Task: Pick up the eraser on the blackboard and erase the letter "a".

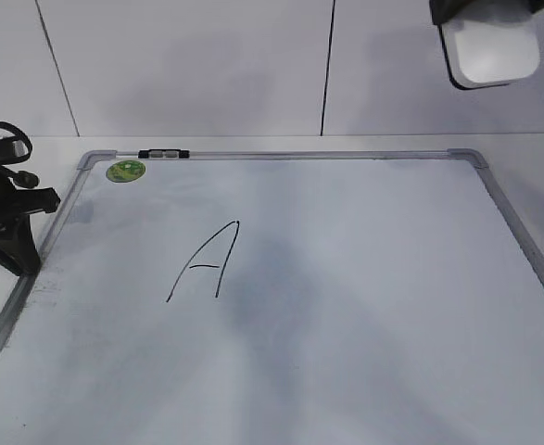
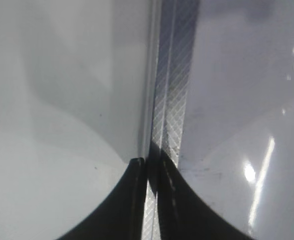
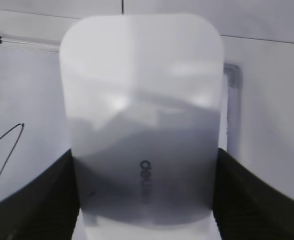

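One angular black capital "A" (image 1: 204, 262) sits on the glossy blackboard (image 1: 364, 306), whose grey frame the pressed-together left gripper (image 2: 152, 165) meets at nine o'clock, while the right gripper (image 3: 144, 200) pinches the smooth rounded white eraser (image 1: 491, 48) aloft at one o'clock.

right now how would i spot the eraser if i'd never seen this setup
Start at the blackboard, a big white board in a grey frame. Look above its far right corner: the eraser hangs in the air, clamped in the right end effector. It is a white rounded block with a thin black base.
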Available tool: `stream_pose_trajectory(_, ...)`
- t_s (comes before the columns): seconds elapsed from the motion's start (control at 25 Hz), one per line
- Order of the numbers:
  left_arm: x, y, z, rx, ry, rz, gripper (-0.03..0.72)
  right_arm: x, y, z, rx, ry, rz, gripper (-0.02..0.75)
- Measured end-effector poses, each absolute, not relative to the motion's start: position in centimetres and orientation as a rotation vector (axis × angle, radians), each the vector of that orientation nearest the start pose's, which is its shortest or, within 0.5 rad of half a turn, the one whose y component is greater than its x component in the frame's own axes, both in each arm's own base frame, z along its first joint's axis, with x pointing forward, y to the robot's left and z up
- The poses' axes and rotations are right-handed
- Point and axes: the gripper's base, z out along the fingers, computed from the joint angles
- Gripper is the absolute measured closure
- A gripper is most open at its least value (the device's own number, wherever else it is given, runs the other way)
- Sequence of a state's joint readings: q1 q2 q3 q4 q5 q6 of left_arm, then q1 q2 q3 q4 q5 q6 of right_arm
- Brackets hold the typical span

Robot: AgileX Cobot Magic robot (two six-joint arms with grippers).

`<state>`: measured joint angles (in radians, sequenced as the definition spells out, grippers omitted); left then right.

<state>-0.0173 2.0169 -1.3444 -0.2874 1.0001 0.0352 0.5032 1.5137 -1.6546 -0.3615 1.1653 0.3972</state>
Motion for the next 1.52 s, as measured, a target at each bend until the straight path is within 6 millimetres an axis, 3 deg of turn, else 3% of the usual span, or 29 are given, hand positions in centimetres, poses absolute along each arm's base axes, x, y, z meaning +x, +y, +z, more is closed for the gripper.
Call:
stream_pose_trajectory(0.32,37.8,-2.8,15.3,-0.165,3.127,-0.379,0.648,27.7,7.8,39.5,-0.014,2.487,-0.182,0.193)
stream_pose_trajectory(0.72,37.8,-2.8,15.3,-0.166,3.126,-0.381,0.648,28.3,3.1,37.6,0.112,2.601,-0.206,0.193)
stream_pose_trajectory(1.32,37.8,-2.9,15.3,-0.165,3.126,-0.384,0.648,34.4,1.7,27.6,0.06,2.98,-0.065,0.193)
stream_pose_trajectory(1.52,37.8,-2.9,15.3,-0.165,3.126,-0.384,0.648,36.2,1.4,25.9,0.047,3.031,-0.051,0.193)
